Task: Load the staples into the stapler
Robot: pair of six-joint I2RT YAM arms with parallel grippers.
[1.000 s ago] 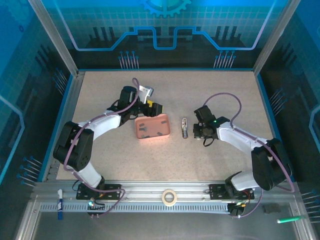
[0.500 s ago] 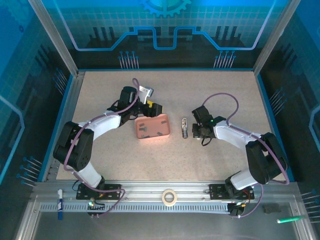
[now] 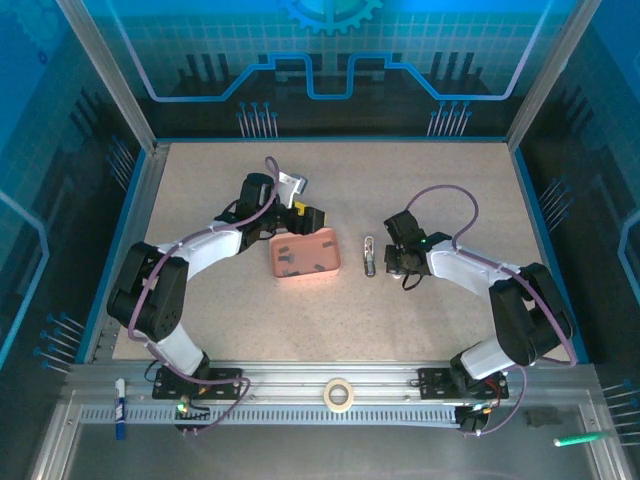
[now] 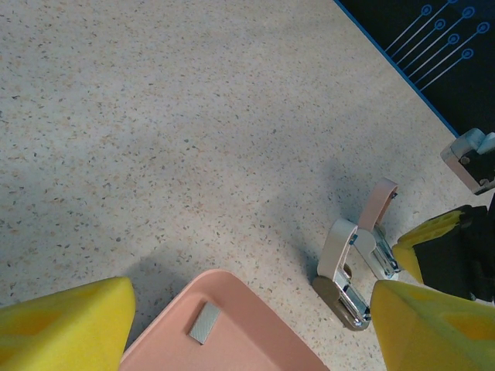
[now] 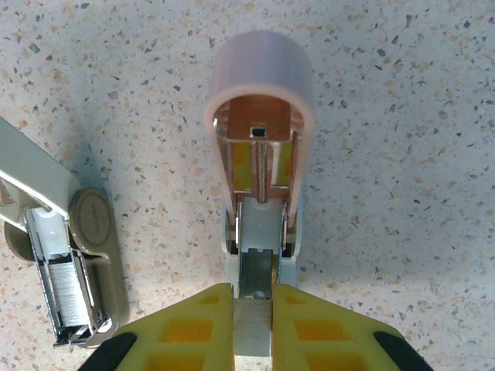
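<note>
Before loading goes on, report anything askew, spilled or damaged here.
Nothing stands out. The stapler lies with its pink lid swung open, as loading needs; several staple strips lie inside the pink tray, none seen loose on the table.

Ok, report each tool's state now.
Left tool: open, holding nothing.
Right tool: shut on a grey staple strip at the stapler.

Look at the front metal rail (image 3: 400, 402) and you will see a roll of tape (image 3: 339, 394) lying flat near its middle. A blue pen (image 3: 120, 408) rests at the rail's left end. A green pen (image 3: 578, 438) lies far to the right, with a small dark thing (image 3: 545, 417) near it. On the speckled table (image 3: 440, 180) sits a pink tray (image 3: 305, 279), a bit left of the middle.
</note>
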